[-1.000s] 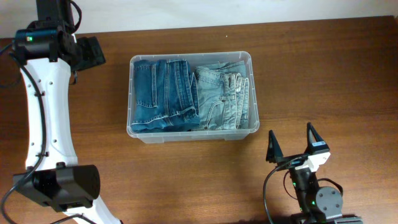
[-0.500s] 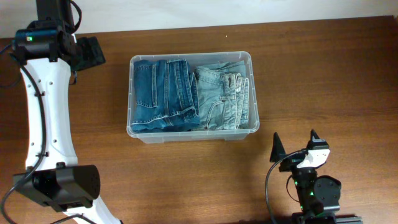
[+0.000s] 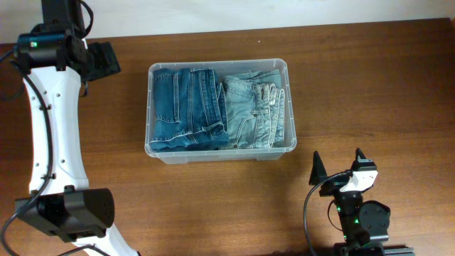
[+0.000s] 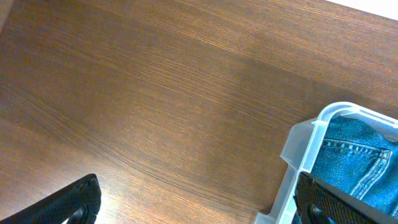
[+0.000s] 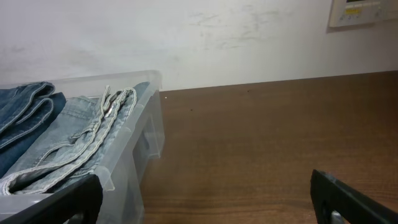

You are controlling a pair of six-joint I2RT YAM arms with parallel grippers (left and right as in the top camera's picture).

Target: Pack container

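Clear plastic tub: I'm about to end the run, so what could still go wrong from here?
1. The folded light-blue jeans ride up to the rim of the clear rectangular plastic tub on one side; they may spill over or block a lid.
2. The open left claw hangs beside the tub's corner; a careless swing could shove it.

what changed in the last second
The right claw drew back slightly from the container toward its own base, then settled. It is open and empty as before. Nothing was taken hold of or let go. The left claw, open near the container's corner, the container and the folded jeans inside it kept their places.
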